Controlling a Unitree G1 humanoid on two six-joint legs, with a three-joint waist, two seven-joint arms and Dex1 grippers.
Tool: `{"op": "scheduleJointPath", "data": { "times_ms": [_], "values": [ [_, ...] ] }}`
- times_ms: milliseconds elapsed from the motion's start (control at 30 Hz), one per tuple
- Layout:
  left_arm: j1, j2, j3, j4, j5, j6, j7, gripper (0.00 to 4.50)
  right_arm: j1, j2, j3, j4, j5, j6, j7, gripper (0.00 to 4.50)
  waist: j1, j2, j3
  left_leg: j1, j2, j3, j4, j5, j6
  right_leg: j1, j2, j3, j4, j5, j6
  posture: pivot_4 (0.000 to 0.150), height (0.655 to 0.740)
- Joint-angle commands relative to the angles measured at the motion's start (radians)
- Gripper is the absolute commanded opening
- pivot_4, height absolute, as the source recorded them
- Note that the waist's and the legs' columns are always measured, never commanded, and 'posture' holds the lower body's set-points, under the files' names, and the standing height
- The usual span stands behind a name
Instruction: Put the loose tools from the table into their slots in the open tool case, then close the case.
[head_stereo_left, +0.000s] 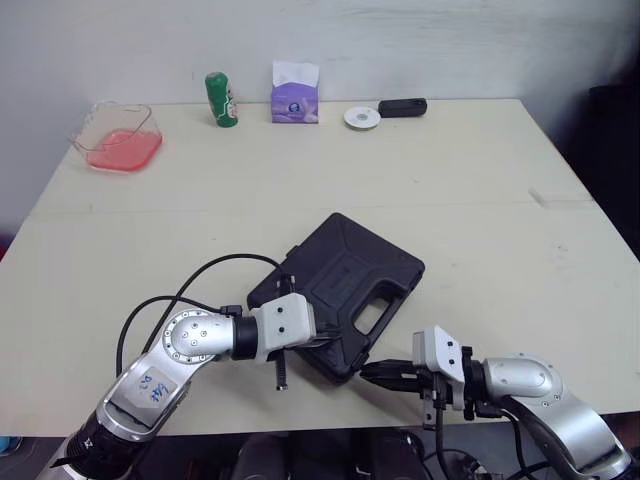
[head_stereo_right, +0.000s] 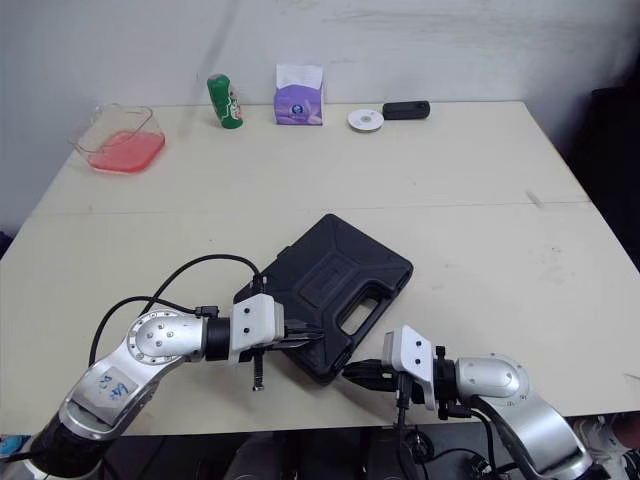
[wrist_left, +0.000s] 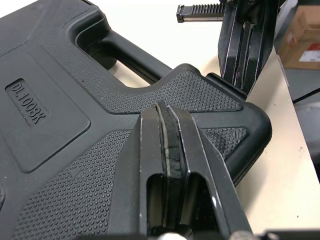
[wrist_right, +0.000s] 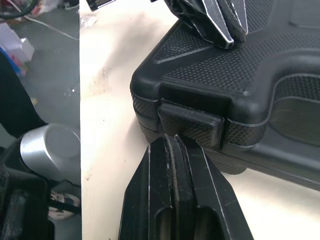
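Observation:
The black tool case (head_stereo_left: 345, 285) lies shut on the table near the front edge, its handle cut-out toward the right. My left gripper (head_stereo_left: 322, 342) is shut, its fingertips resting on the lid's near corner (wrist_left: 200, 95). My right gripper (head_stereo_left: 372, 375) is shut too, and its tips press against the case's front latch (wrist_right: 192, 122). In the right wrist view the left gripper's fingers (wrist_right: 220, 20) show on top of the lid.
At the table's back stand a clear container with pink contents (head_stereo_left: 118, 140), a green can (head_stereo_left: 221, 100), a purple tissue pack (head_stereo_left: 295, 95), a white disc (head_stereo_left: 362, 117) and a black device (head_stereo_left: 402, 107). The table's front edge is just on the near side of both grippers.

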Motion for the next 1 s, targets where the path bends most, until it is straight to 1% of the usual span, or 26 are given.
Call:
{"op": "scheduleJointPath", "data": {
  "times_ms": [33,200,300,467,600,667,767,867,933,1000],
  "values": [
    [0.056,0.029,-0.072,0.073,0.064,0.039,-0.004,0.11,-0.026,0.018,-0.001,-0.056,0.028,-0.006,-0.007,0.0,0.0,0.0,0.0,0.0,0.0,0.0,0.0,0.0,0.0,0.0,0.0,0.0,0.0,0.0,0.0,0.15,0.74],
    [0.08,0.053,-0.091,0.068,0.076,0.07,0.001,0.11,-0.051,0.016,-0.012,-0.054,0.048,0.013,0.005,0.0,-0.005,0.001,0.0,0.0,0.0,0.0,0.0,0.0,0.0,0.0,0.0,0.0,0.0,0.0,0.0,0.15,0.74],
    [0.091,0.064,-0.097,0.075,0.084,0.084,0.015,0.11,-0.079,0.043,-0.023,-0.065,0.101,0.065,-0.01,0.0,-0.012,0.001,-0.001,0.0,0.0,-0.001,-0.001,0.0,0.0,0.0,0.0,0.0,0.0,0.0,-0.001,0.15,0.74],
    [0.105,0.083,-0.115,0.068,0.075,0.106,0.008,0.11,-0.114,0.035,-0.011,-0.046,0.109,0.11,0.017,0.0,-0.023,0.003,-0.003,0.001,0.001,-0.001,-0.001,-0.001,-0.002,0.001,0.0,0.0,0.001,-0.001,-0.002,0.15,0.74],
    [0.113,0.065,-0.099,0.076,0.067,0.087,0.028,0.11,-0.125,0.031,-0.015,-0.025,0.092,0.109,0.032,0.0,-0.023,0.004,-0.003,0.002,0.001,-0.002,-0.002,0.0,-0.003,0.001,0.001,-0.001,0.001,-0.001,-0.003,0.15,0.74],
    [0.12,0.031,-0.052,0.087,0.035,0.014,0.032,0.11,-0.118,0.011,-0.034,-0.024,0.102,0.113,0.051,0.0,-0.023,0.005,-0.004,0.002,0.001,-0.002,-0.002,0.0,-0.003,0.001,0.001,-0.001,0.001,-0.001,-0.003,0.15,0.74],
    [0.137,-0.026,0.071,0.1,-0.047,-0.12,0.015,0.11,-0.097,-0.046,-0.089,-0.006,0.109,0.09,0.104,0.0,-0.019,0.005,-0.003,0.001,0.0,-0.002,-0.002,0.0,-0.002,0.0,0.001,-0.001,0.0,-0.001,-0.002,0.15,0.74],
    [0.179,-0.031,0.21,0.099,-0.152,-0.18,-0.032,0.11,-0.075,-0.103,-0.16,0.037,0.108,0.032,0.163,0.0,-0.019,0.002,0.0,-0.001,0.0,-0.002,-0.002,0.001,-0.001,-0.001,0.0,-0.001,0.0,-0.001,-0.002,0.15,0.74],
    [0.204,-0.012,0.271,0.102,-0.196,-0.207,-0.075,0.66,-0.082,-0.123,-0.206,0.072,0.11,-0.011,0.186,0.0,-0.02,0.0,0.002,-0.001,0.0,-0.002,-0.002,0.001,-0.001,-0.002,0.0,-0.002,0.0,-0.002,-0.003,0.15,0.74],
    [0.229,-0.001,0.395,0.099,-0.284,-0.206,-0.094,1.34,-0.103,-0.154,-0.278,0.126,0.133,-0.027,0.217,0.0,-0.021,0.0,0.004,-0.003,0.0,-0.002,-0.003,0.001,-0.001,-0.004,0.001,-0.002,0.0,-0.002,-0.003,0.15,0.74]
  ]
}}
